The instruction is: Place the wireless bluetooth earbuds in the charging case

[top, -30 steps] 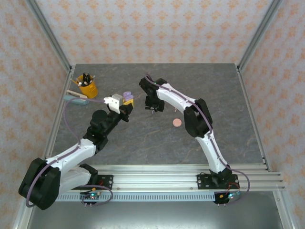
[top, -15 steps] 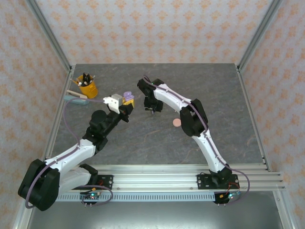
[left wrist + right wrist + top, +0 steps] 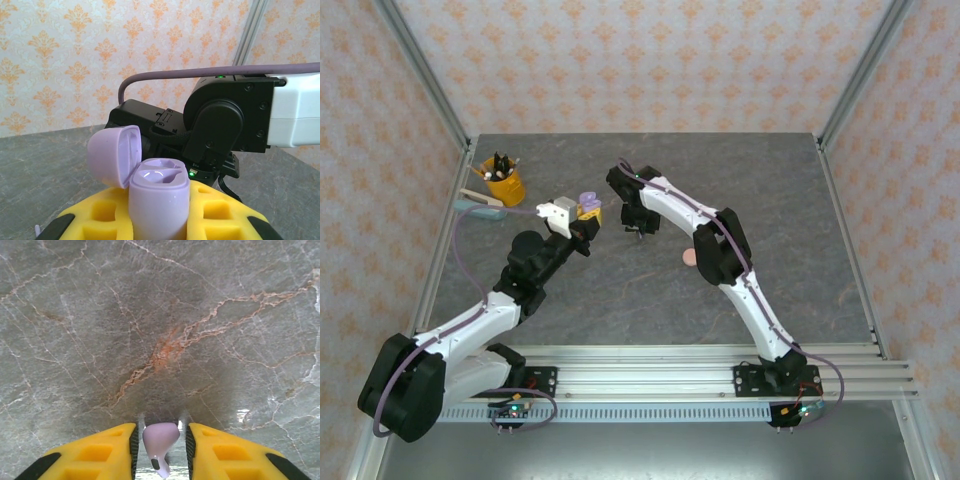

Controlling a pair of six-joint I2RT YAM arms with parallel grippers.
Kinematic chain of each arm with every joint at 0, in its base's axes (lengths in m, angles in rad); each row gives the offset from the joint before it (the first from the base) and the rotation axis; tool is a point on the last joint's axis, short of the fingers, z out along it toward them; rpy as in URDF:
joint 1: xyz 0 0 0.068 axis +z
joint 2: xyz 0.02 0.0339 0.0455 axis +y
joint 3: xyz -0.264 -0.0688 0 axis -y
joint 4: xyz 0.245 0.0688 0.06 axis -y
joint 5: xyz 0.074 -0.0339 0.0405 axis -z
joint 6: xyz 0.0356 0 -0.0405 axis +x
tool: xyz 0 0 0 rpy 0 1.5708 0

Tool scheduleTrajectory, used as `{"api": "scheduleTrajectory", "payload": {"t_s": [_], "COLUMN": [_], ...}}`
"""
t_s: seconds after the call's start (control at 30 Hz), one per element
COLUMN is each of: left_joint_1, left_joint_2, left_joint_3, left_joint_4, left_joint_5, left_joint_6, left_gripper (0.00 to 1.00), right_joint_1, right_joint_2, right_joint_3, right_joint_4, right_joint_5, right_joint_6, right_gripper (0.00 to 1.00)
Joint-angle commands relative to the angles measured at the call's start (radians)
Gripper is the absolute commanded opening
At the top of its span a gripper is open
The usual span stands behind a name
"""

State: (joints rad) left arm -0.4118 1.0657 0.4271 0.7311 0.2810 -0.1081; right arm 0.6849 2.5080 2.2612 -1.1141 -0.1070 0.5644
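Observation:
My left gripper [image 3: 584, 212] is raised over the table's left middle, shut on the lilac charging case [image 3: 159, 200]. The case stands upright between the yellow fingers [image 3: 220, 210], with its lid [image 3: 112, 155] tipped open to the left and both wells showing. One lilac earbud [image 3: 160, 439] lies on the grey table, stem toward the camera. My right gripper [image 3: 161, 432] is down over it, open, a yellow finger [image 3: 100, 455] on each side and a thin gap between each pad and the bud. In the top view the right gripper [image 3: 638, 230] sits just right of the held case [image 3: 587, 201].
A round salmon-pink case [image 3: 688, 259] lies on the marbled table beside the right forearm. A yellow cup of pens [image 3: 503, 184] and a teal object [image 3: 480, 206] stand at the far left edge. The right arm's wrist [image 3: 220, 120] looms close behind the lilac case.
The right arm's wrist and elbow have shifted slightly left. The left arm and the case it holds have not moved.

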Motion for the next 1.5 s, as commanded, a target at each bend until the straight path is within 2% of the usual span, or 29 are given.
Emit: {"api": "scheduleTrajectory", "payload": {"t_s": [0.0,0.33,0.8,1.17,1.47], "left_joint_1": [0.004,0.004,0.005,0.004,0.004], "left_joint_2": [-0.027,-0.033,-0.032,-0.02,0.012], "left_joint_3": [0.002,0.011,0.021,0.025,0.063], "left_joint_4": [0.028,0.003,-0.027,-0.038,-0.055], "left_joint_5": [0.01,0.035,0.05,0.094,0.207], "left_joint_6": [-0.014,-0.019,-0.029,-0.032,-0.028], "left_gripper": [0.0,0.0,0.0,0.0,0.0], "right_joint_1": [0.007,-0.005,-0.007,-0.007,-0.008], "right_joint_2": [0.017,-0.005,-0.13,-0.306,-0.512], "right_joint_3": [0.014,-0.018,-0.177,-0.382,-0.56], "right_joint_4": [-0.043,-0.031,0.062,0.201,0.313], "right_joint_5": [0.048,0.056,0.047,0.05,0.056], "right_joint_6": [-0.012,-0.03,-0.029,-0.02,-0.028], "right_gripper": [0.3,0.21,0.14,0.13,0.13]}}
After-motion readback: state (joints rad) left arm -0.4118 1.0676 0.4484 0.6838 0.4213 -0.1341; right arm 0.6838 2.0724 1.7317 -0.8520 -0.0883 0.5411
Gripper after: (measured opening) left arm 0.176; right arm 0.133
